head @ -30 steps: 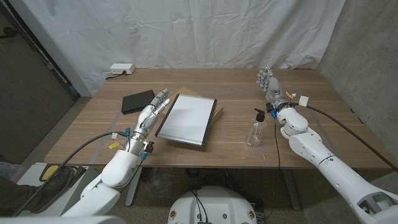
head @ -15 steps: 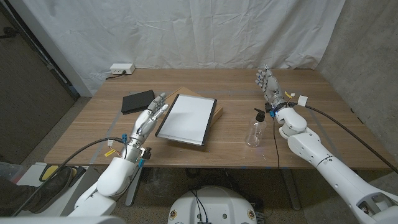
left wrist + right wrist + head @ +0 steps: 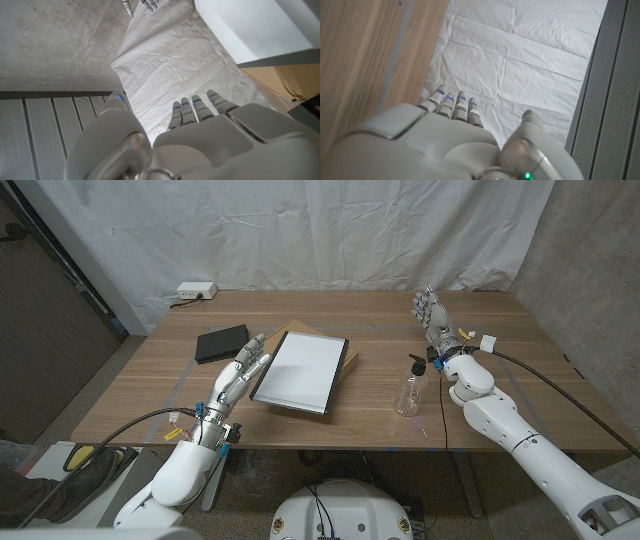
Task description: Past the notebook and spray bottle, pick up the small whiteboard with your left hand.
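The small whiteboard (image 3: 300, 370), white with a dark frame, lies mid-table, partly on a brown cardboard sheet (image 3: 348, 361). My left hand (image 3: 240, 371) hovers just beside its left edge with fingers stretched out and apart, holding nothing. In the left wrist view the whiteboard (image 3: 255, 25) and the cardboard (image 3: 282, 80) lie past my left hand (image 3: 200, 130). A black notebook (image 3: 221, 342) lies left of the board. The clear spray bottle (image 3: 411, 387) stands at its right. My right hand (image 3: 433, 316) is held level above the table behind the bottle, fingers spread and empty; the right wrist view shows that hand (image 3: 445, 135) too.
A white power strip (image 3: 196, 291) sits at the table's (image 3: 500, 370) back left corner. A white cloth backdrop (image 3: 330, 230) hangs behind the table. Bare wood lies between the whiteboard and the bottle, and along the front edge.
My left hand has drawn back a little toward the table's front edge, along the whiteboard's left side. The whiteboard, notebook, bottle and right hand have not moved.
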